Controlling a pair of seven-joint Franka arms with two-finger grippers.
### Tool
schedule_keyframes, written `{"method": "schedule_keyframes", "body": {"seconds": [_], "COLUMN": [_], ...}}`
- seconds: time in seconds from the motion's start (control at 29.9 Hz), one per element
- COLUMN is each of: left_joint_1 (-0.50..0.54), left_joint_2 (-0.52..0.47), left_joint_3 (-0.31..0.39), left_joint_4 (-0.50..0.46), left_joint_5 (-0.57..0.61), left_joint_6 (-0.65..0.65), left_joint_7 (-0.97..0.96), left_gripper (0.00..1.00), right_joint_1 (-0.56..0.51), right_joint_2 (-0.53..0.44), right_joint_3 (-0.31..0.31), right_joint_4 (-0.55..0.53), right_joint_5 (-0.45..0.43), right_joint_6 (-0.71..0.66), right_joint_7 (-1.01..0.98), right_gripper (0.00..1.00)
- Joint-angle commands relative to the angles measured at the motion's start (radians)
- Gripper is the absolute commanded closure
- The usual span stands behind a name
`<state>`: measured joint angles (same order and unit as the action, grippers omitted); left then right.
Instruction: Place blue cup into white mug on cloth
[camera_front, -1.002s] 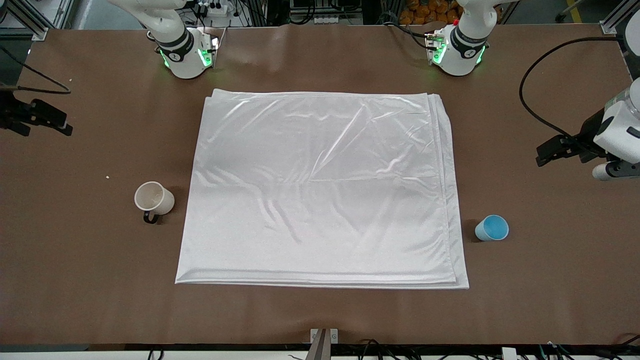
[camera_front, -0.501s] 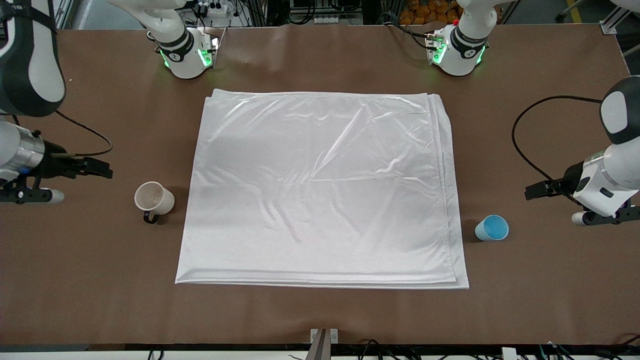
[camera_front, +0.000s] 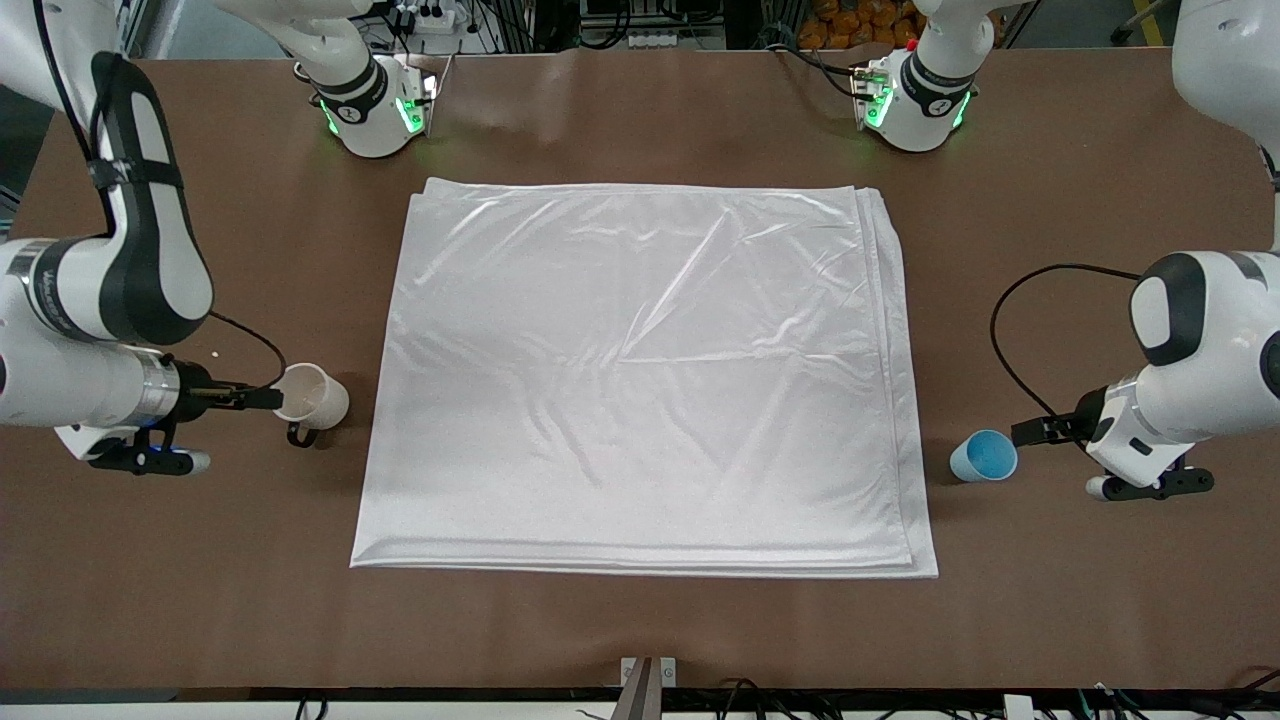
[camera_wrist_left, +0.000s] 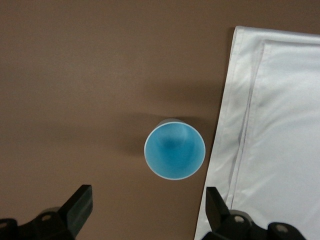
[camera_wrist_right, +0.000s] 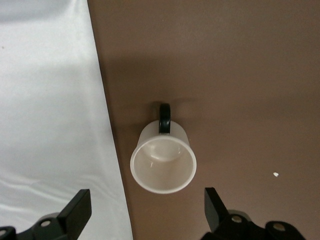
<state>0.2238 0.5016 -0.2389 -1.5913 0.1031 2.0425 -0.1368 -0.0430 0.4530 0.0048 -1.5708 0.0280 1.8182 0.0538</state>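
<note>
1. On bare table beside the cloth, at the right arm's end, the mug stands ungrasped; the right gripper hovers by it, jaws wide.
2. At the left arm's end, the cup stands likewise, the left gripper spread wide nearby.
3. Nothing is done: grasping, moving the mug onto the cloth and nesting all remain.

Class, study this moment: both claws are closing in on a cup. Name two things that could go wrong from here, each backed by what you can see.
1. The white mug stands on bare table beside the cloth, not on it; nesting there would miss the goal.
2. The open right claw may bump the mug's rim and tip it.
3. The blue cup looks light; the open left claw could knock it over.
</note>
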Motion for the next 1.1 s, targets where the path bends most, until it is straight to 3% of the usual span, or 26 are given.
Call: {"method": "schedule_keyframes", "body": {"seconds": [0.0, 0.23, 0.47, 0.73, 0.87, 1.07], "left_joint_1": [0.003, 0.015, 0.022, 0.019, 0.022, 0.022], "left_joint_2": [0.054, 0.109, 0.15, 0.163, 0.173, 0.173], "left_joint_3": [-0.005, -0.005, -0.005, -0.003, -0.003, -0.003], "left_joint_4": [0.013, 0.014, 0.014, 0.005, 0.002, -0.03], "left_joint_5": [0.027, 0.029, 0.029, 0.061, 0.064, 0.063], "left_joint_6": [0.045, 0.096, 0.146, 0.156, 0.171, 0.202], "left_joint_7": [0.016, 0.016, 0.016, 0.013, 0.013, 0.013], "left_gripper": [0.0, 0.0, 0.0, 0.0, 0.0, 0.06], "right_joint_1": [-0.008, -0.008, -0.011, -0.024, -0.054, -0.066], "right_joint_2": [0.099, 0.161, 0.219, 0.253, 0.253, 0.251], "right_joint_3": [0.006, 0.006, 0.004, 0.006, 0.009, 0.009], "right_joint_4": [0.077, 0.077, 0.077, 0.058, 0.057, 0.06], "right_joint_5": [0.007, 0.01, 0.01, 0.021, 0.027, 0.078], "right_joint_6": [0.085, 0.226, 0.28, 0.24, 0.138, 0.069], "right_joint_7": [0.018, 0.02, 0.012, 0.002, -0.038, -0.106], "right_gripper": [0.0, 0.0, 0.0, 0.0, 0.0, 0.09]}}
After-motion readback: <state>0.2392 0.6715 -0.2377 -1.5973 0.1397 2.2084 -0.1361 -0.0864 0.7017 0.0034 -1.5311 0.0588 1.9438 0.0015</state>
